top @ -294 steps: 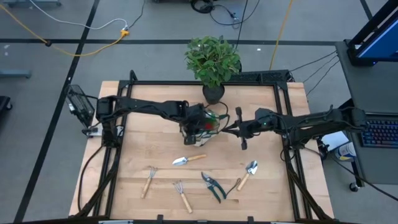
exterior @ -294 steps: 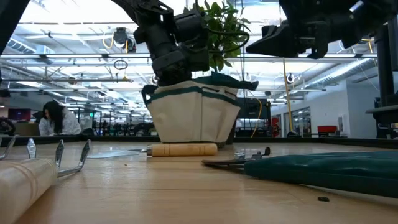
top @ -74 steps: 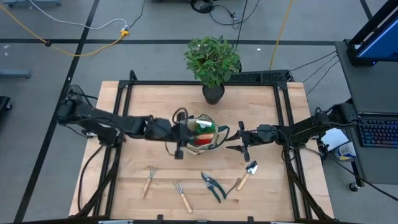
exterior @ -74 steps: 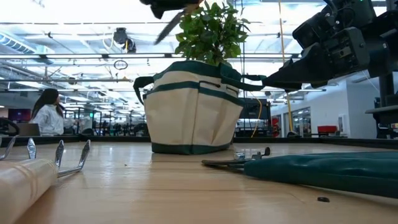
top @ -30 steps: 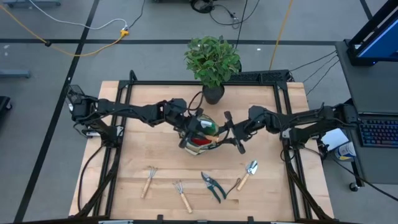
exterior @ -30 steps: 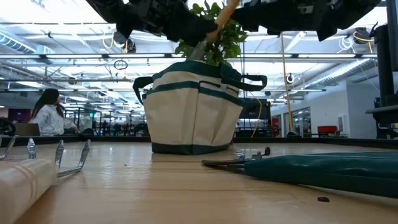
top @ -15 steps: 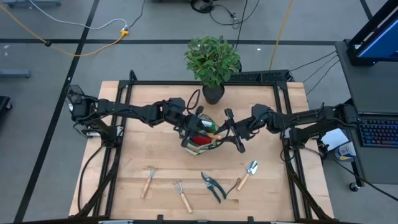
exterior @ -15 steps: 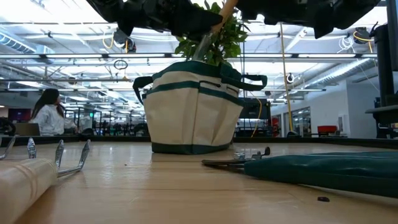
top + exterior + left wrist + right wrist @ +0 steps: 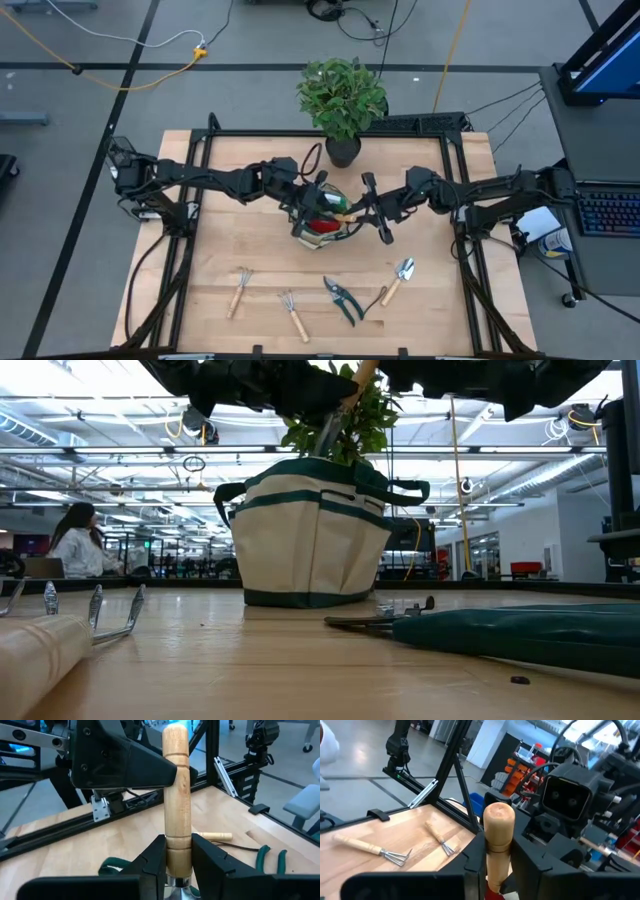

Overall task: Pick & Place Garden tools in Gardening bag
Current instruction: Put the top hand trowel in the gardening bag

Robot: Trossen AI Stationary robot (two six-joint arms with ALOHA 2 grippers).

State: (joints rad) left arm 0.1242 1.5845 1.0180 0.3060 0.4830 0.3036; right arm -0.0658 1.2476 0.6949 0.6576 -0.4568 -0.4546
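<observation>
Pruners (image 9: 343, 300) and rakes lie nearest us; beyond, over the gardening bag (image 9: 322, 216), both the left gripper (image 9: 178, 857) and right gripper (image 9: 498, 855) clamp one trowel handle (image 9: 177, 805). We should free one grip, then lower it straight in.

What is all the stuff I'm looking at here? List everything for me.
Bag: one, beige with dark green trim, middle of the table, red and green items inside.
Trowel: one, wooden handle, upright over the bag, gripped by both end effectors.
Second trowel: one, metal with wooden handle, front right.
Pruners: one, dark green handles, front middle.
Rake: one, wooden handle, front, left of the pruners.
Fork: one, wooden handle, front left.
Potted plant: one, green leaves, black pot, back edge.
Table: one, light wood.
Person: one, seated far off in the room.
Left end effector: dark, shut on the trowel handle.
Right end effector: dark, shut on the same handle.
</observation>
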